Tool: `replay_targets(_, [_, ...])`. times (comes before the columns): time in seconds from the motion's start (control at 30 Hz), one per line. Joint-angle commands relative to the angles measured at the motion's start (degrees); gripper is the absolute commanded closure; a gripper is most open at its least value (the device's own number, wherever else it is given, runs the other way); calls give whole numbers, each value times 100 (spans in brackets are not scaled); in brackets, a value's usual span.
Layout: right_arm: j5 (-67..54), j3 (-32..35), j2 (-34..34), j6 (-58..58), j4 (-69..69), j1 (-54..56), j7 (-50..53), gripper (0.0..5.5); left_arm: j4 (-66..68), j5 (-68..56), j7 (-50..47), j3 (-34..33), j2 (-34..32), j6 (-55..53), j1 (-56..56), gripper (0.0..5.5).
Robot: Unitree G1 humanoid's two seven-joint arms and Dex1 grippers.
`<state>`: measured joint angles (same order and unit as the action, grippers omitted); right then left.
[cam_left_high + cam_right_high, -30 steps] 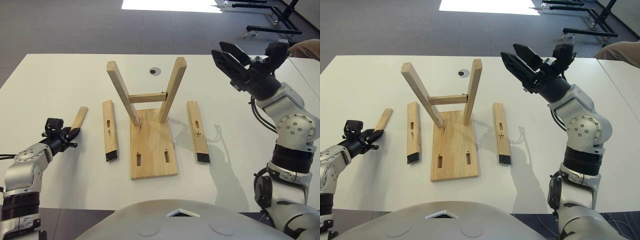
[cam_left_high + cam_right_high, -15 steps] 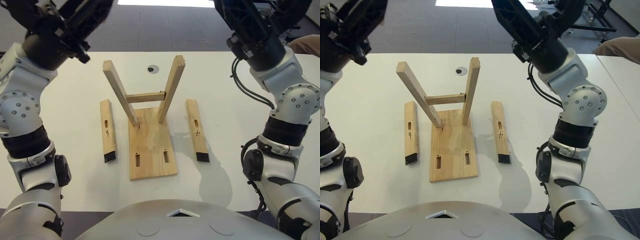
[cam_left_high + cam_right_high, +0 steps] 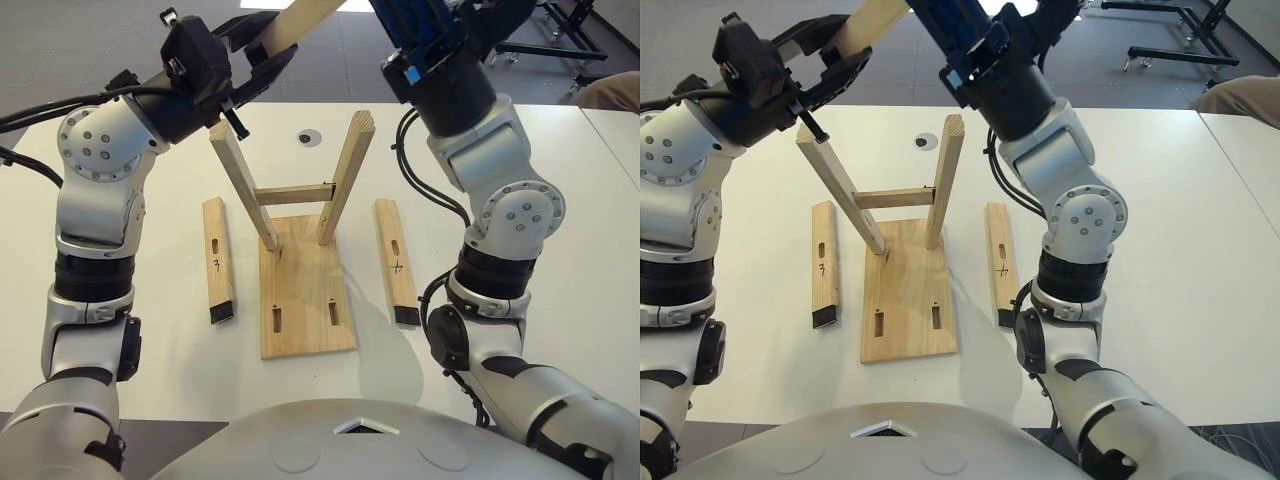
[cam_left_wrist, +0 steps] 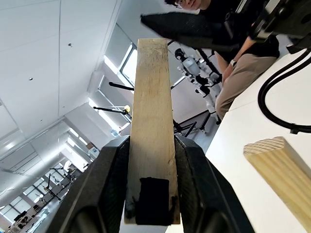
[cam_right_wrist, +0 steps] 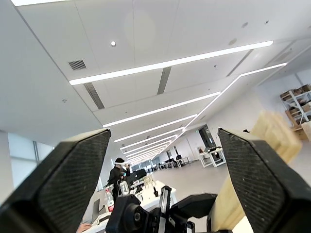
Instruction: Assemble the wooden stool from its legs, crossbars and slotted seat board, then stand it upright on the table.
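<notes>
Bar [image 4: 153, 87] aloft above the seat board [image 3: 305, 300]
My left claw [image 4: 151, 145] clamps it; its length points toward my spread right claw [image 5: 163, 145] (near the free end).

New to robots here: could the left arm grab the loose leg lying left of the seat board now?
Probably not yet: its jaws are clamped on another wooden bar, high above the table. The leg itself lies uncovered.

Half-built wooden stool [image 3: 305, 290], upside down

Both arms raised; left hand [image 3: 260, 45] clamped, right hand [image 5: 163, 170] apparently spread.
</notes>
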<state>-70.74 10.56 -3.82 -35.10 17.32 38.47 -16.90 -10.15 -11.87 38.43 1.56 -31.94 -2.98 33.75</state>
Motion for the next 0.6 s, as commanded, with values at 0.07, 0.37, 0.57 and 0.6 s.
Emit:
replay_targets(0.07, [390,245,-178,530,14,111,-99,142,75,84,-171,-216,9,-7,-14,422])
replay_targets(0.37, [571,5,43,562,-709,27,-410,142,-154,420,-25,17,-59,394,-55,422])
replay_targets(0.57, [765,-42,169,654,-1110,190,-555,142,-326,443,193,265,0,420,-143,422])
replay_targets(0.6, [779,-56,169,626,-1129,188,-575,162,-353,453,193,291,18,407,-155,422])
